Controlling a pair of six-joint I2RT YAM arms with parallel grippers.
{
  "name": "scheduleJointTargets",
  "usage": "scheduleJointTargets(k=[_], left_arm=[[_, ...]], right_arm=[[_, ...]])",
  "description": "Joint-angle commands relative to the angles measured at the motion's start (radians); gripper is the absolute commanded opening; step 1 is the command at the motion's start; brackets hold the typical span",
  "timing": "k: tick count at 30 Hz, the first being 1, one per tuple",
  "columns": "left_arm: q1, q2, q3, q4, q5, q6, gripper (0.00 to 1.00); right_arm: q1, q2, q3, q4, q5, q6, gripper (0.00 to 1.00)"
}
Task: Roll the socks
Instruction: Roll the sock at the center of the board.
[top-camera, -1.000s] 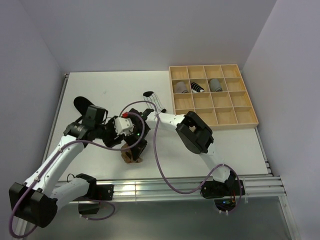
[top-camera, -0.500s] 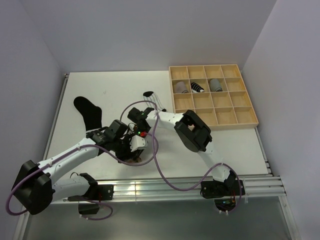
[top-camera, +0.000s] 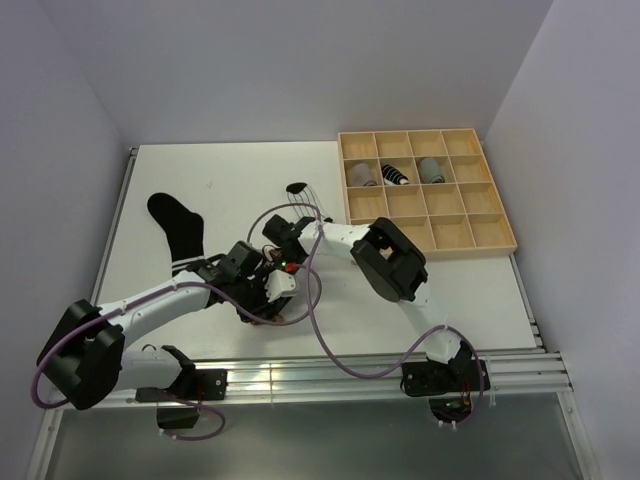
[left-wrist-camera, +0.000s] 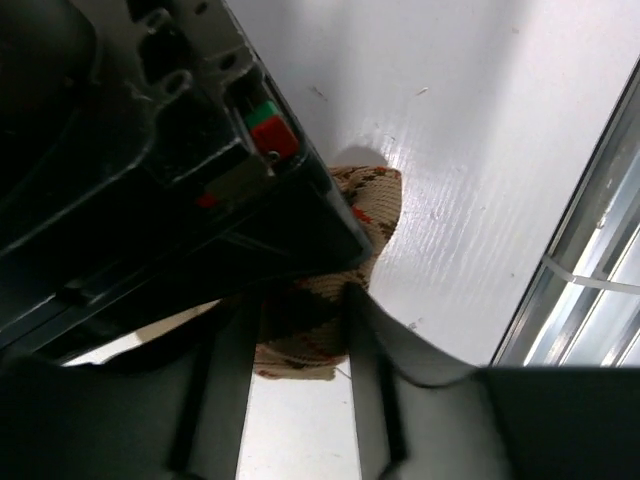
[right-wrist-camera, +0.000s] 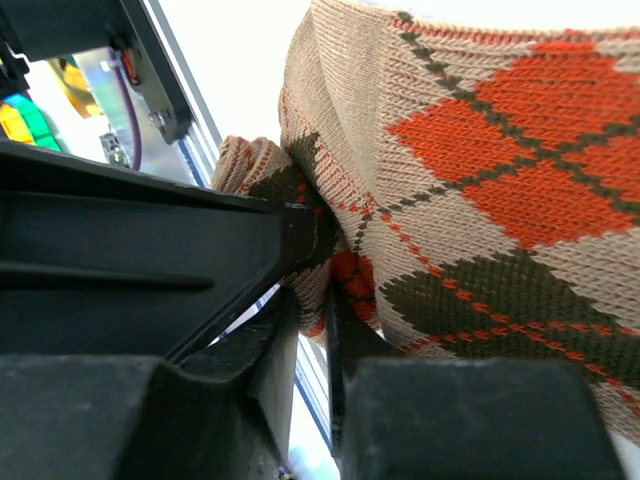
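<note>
**Top external plus both wrists: argyle sock (right-wrist-camera: 480, 170) held by the right gripper, the left closing on it**

Right wrist view: the right gripper (right-wrist-camera: 318, 300) has its fingers (right-wrist-camera: 350, 335) drawn almost together, and a fold of the argyle sock is pinched in the narrow gap between them. The knit fills most of this view, with tan ground, orange and dark olive diamonds and thin dark crossing lines. We note a dark housing close on the left of the frame, which we take to be part of the other arm.

Left wrist view: the left gripper (left-wrist-camera: 300, 300) has its fingers (left-wrist-camera: 228, 400) set wider. The bunched sock lies between them and they are still closing, so we log it as not yet gripped. One lobe of the sock pokes out beyond the fingers and rests on the white tabletop (top-camera: 230, 170). The spot is near the tabletop's front edge, where the metal rail (left-wrist-camera: 590, 260) runs. The right arm's black housing, with a red button, sits directly over the sock.

Top external view: both grippers meet at front centre, touching or very nearly so. The argyle sock is almost wholly hidden beneath them.

Elsewhere:
- A black sock (top-camera: 178, 225) lies flat at the left, well apart from the grippers.
- A wooden tray (top-camera: 452, 232) sits at the far right, with three rolled socks (top-camera: 396, 174) side by side in its second row.
</note>
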Motion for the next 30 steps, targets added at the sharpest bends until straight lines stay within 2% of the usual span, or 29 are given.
scheduleJointTargets(k=[1, 2, 4, 5, 8, 11, 15, 18, 27, 30], left_arm=[[0.0, 0.031, -0.007, 0.049, 0.023, -0.004, 0.41], [0.003, 0.045, -0.01, 0.046, 0.026, 0.001, 0.3], [0.022, 0.056, -0.009, 0.037, 0.052, 0.015, 0.22], [0.031, 0.062, -0.009, 0.028, 0.064, 0.021, 0.14], [0.056, 0.064, -0.009, 0.026, 0.079, 0.033, 0.04], [0.063, 0.059, -0.007, 0.018, 0.085, 0.044, 0.01], [0.069, 0.067, -0.003, 0.002, 0.092, 0.054, 0.0], [0.073, 0.07, 0.003, -0.002, 0.101, 0.056, 0.0], [0.079, 0.08, 0.022, -0.02, 0.108, 0.062, 0.0], [0.077, 0.09, 0.028, -0.025, 0.11, 0.067, 0.0]], right_arm=[[-0.008, 0.017, -0.096, 0.125, 0.196, -0.001, 0.23], [-0.012, 0.006, -0.115, 0.148, 0.188, 0.019, 0.25], [-0.029, -0.035, -0.177, 0.228, 0.165, 0.046, 0.32], [-0.037, -0.052, -0.199, 0.262, 0.15, 0.077, 0.33], [-0.075, -0.113, -0.274, 0.392, 0.144, 0.145, 0.36], [-0.124, -0.17, -0.334, 0.513, 0.182, 0.281, 0.38], [-0.176, -0.237, -0.371, 0.638, 0.263, 0.381, 0.39], [-0.178, -0.258, -0.357, 0.658, 0.338, 0.43, 0.4], [-0.178, -0.322, -0.385, 0.773, 0.412, 0.522, 0.36], [-0.177, -0.328, -0.368, 0.743, 0.441, 0.512, 0.4]])
